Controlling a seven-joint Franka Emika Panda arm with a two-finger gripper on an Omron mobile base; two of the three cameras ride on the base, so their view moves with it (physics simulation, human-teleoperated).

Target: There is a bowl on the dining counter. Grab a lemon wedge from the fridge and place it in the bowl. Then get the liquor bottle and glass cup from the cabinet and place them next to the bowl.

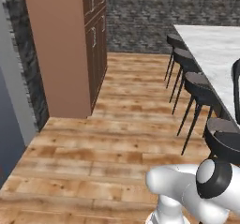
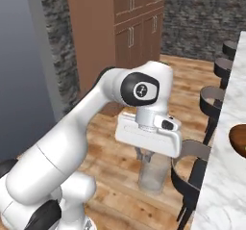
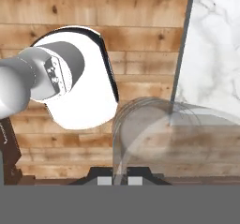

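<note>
My gripper [image 2: 144,157] hangs below the white hand, pointing down, shut on the wall of the clear glass cup [image 2: 154,174]. The cup is carried above the wooden floor, just left of the dining counter's [image 2: 225,176] edge. In the hand view the fingertips [image 3: 104,181] pinch the cup's rim, and the glass cup [image 3: 180,131] spreads out over the floor and the marble edge of the dining counter [image 3: 213,54]. The dark-brown bowl [image 2: 239,140] sits on the marble at the right edge of the right base view.
Several black stools [image 1: 199,85] line the dining counter [image 1: 218,47]; one stool [image 2: 190,152] stands right beside the carried cup. A tall brown cupboard [image 1: 70,49] stands at the left against the dark stone wall. Open wooden floor [image 1: 108,138] lies between them.
</note>
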